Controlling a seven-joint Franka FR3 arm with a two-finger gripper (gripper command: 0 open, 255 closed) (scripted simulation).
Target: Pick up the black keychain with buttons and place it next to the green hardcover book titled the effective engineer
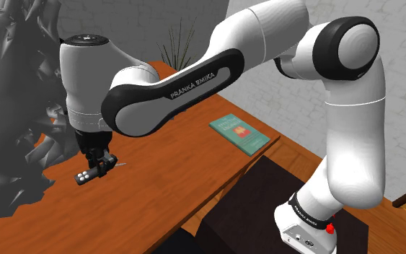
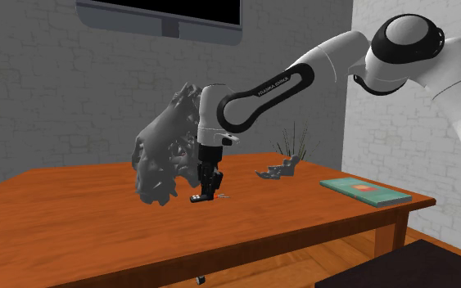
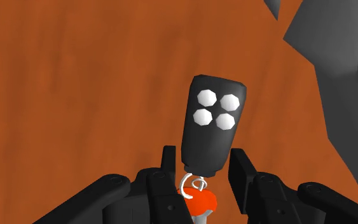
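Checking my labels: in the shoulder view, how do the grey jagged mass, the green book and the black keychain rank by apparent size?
1. grey jagged mass, by far the largest
2. green book
3. black keychain, smallest, clasped in the gripper

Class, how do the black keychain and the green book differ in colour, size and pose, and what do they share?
The keychain is black with four white buttons; the book is green with a red mark. The keychain is much smaller than the book. The gripper clasps the keychain; the book lies flat on the table, untouched. Both are oblong.
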